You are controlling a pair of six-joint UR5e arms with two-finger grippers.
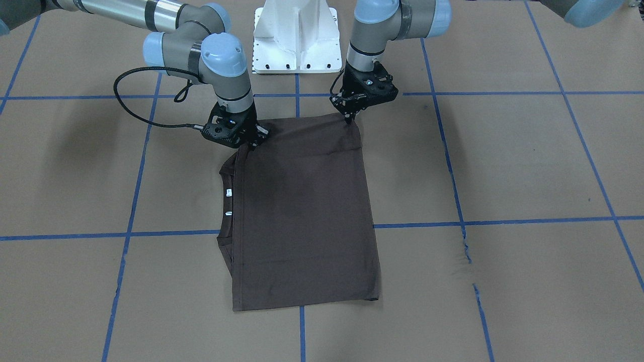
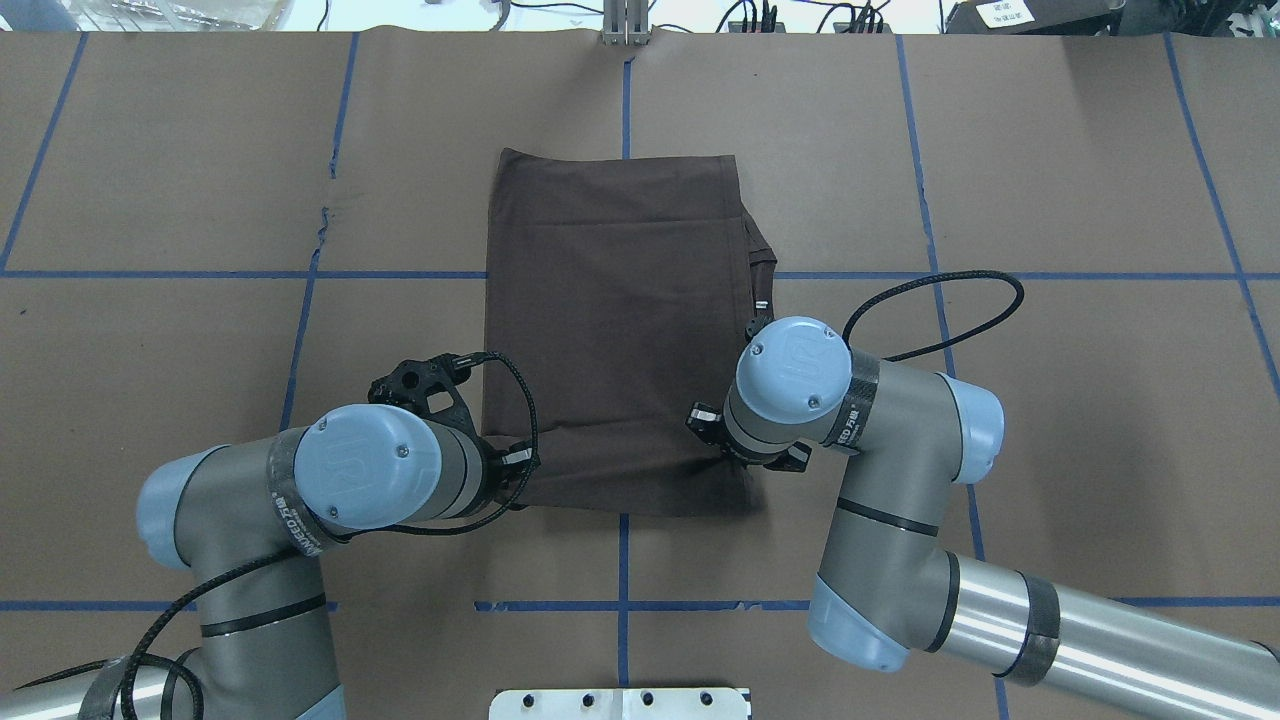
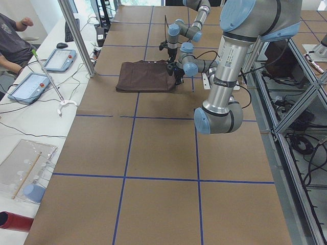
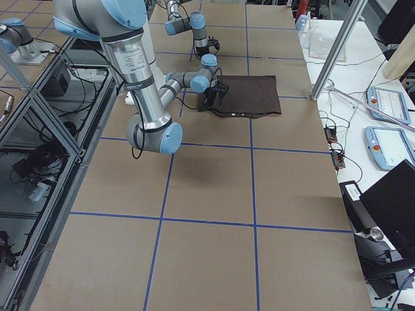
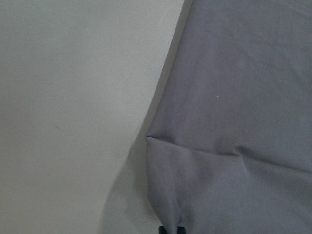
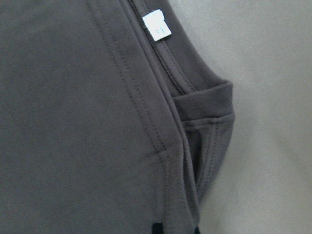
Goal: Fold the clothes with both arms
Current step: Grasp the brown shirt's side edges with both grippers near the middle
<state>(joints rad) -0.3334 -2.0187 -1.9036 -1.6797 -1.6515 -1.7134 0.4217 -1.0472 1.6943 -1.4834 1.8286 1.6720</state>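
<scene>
The dark brown T-shirt [image 1: 307, 211] lies folded into a flat rectangle on the brown paper table, also seen from overhead [image 2: 615, 330]. Its collar [image 1: 226, 201] with small white neck tags [image 1: 229, 192] sticks out on the robot's right side. My left gripper [image 1: 348, 119] is shut on the shirt's near corner on the robot's left; the left wrist view shows fabric [image 5: 234, 122] running into the fingertips. My right gripper [image 1: 254, 143] is closing on the near corner by the collar; the right wrist view shows the hem [image 6: 161, 161] and a tag [image 6: 156, 24]. From overhead both wrists hide the fingers.
The white pedestal base [image 1: 297, 35] stands just behind the shirt's near edge. Blue tape lines [image 1: 131, 201] grid the table. A side bench with tablets [image 3: 51, 58] and a seated person [image 3: 10, 35] lies beyond the table's far edge.
</scene>
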